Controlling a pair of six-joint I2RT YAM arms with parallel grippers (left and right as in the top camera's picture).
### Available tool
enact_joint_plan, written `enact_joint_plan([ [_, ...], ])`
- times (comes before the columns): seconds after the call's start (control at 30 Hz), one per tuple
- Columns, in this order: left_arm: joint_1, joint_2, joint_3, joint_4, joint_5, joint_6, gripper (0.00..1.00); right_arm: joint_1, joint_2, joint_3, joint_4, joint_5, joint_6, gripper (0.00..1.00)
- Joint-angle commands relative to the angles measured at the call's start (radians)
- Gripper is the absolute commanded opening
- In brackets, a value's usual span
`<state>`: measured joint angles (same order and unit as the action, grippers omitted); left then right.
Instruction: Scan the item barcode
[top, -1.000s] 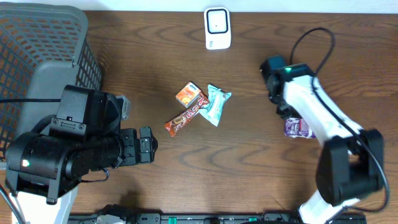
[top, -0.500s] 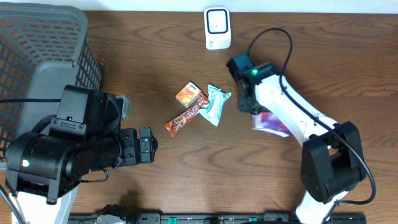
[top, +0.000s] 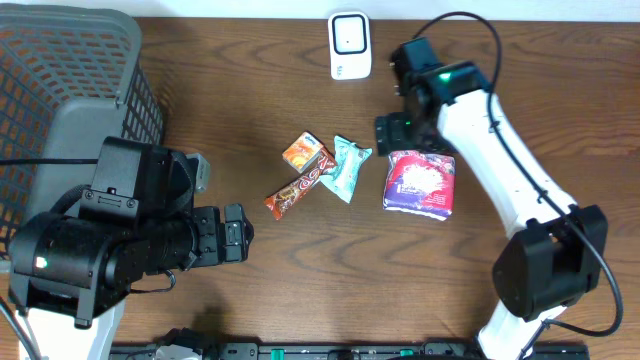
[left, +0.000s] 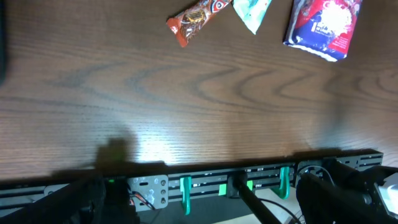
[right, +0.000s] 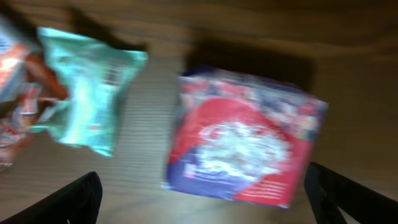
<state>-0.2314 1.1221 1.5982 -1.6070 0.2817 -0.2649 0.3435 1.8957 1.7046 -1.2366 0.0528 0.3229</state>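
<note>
Dark wood desk (top: 330, 280): nearest me, the left claw (top: 236, 236) hangs wide, holding nothing. I count four snacks mid-desk, one each: brown bar (top: 298, 190), orange packet (top: 303, 152), teal packet (top: 349, 166) and red-and-blue pouch (top: 421, 183), print unreadable. The right claw (top: 398, 134) gapes wide above the pouch's far-left corner. One white scanner (top: 349, 45) sits farthest.

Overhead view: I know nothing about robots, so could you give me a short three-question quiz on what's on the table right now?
1. True or false: the right gripper is open and not holding the red and purple bag.
2. The bag's nearest neighbour is: A) a teal packet; B) a mug; C) a spoon.
3. How many wrapped items lie on the table?

Key: 1 true; 2 A; 3 four.
</note>
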Motion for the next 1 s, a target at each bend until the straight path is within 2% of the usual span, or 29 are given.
enact_joint_plan([
  [0.0, 0.004, 0.000, 0.007, -0.019, -0.006, 0.002, 0.98, -0.101, 0.000, 0.019, -0.020, -0.001, -0.055, 0.99],
  [0.27, 0.004, 0.000, 0.007, -0.019, -0.006, 0.002, 0.98, -0.304, 0.001, -0.005, -0.039, -0.017, -0.131, 0.99],
  [0.4, 0.004, 0.000, 0.007, -0.019, -0.007, 0.002, 0.98, -0.347, 0.001, -0.069, -0.017, -0.162, -0.218, 0.99],
  [0.63, 0.004, 0.000, 0.007, -0.019, -0.006, 0.002, 0.98, -0.392, 0.001, -0.240, 0.114, -0.239, -0.253, 0.99],
  [0.8, 0.004, 0.000, 0.007, -0.019, -0.006, 0.002, 0.98, -0.430, 0.001, -0.354, 0.230, -0.389, -0.256, 0.98],
  [0.97, 0.004, 0.000, 0.007, -0.019, -0.007, 0.002, 0.98, -0.451, 0.001, -0.434, 0.301, -0.536, -0.325, 0.93],
])
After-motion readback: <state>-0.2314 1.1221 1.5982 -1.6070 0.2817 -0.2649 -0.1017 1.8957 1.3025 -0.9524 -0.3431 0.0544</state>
